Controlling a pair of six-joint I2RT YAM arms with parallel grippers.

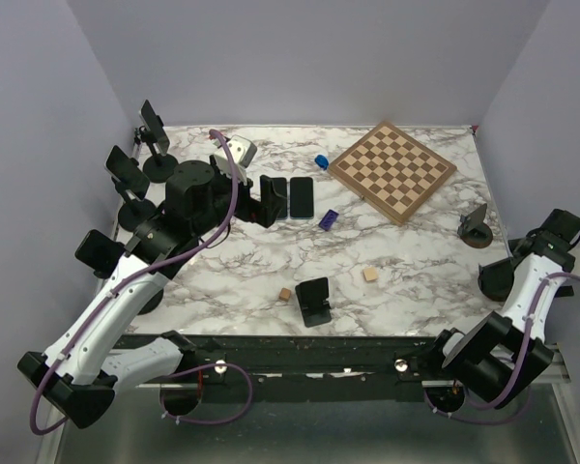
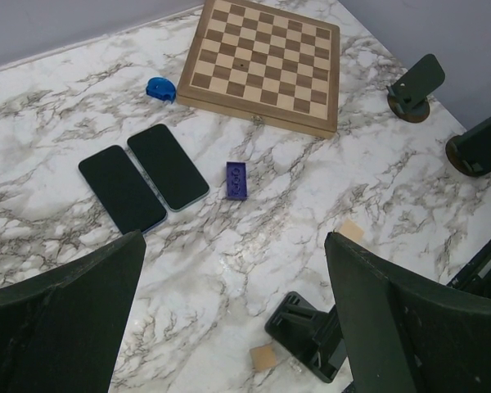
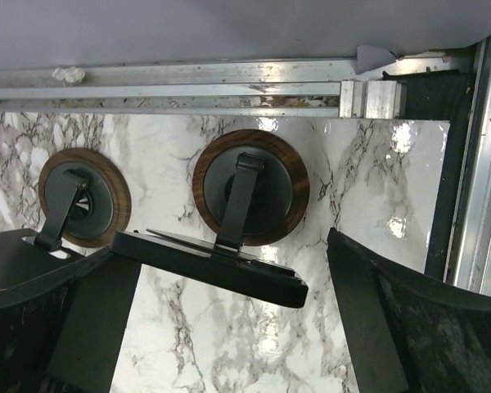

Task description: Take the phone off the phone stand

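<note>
Two phones (image 2: 168,166) are laid flat, side by side, on the marble tabletop (image 2: 376,188) near a purple block (image 2: 236,180), ahead of the left jaws, which are spread wide and empty. The right jaws, likewise wide and empty, are held over a round-based stand (image 3: 250,188) bearing a dark slab (image 3: 221,266); whether that slab is a phone cannot be told.

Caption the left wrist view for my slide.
Open left gripper facing two phones lying flat, chessboard beyond.
</note>
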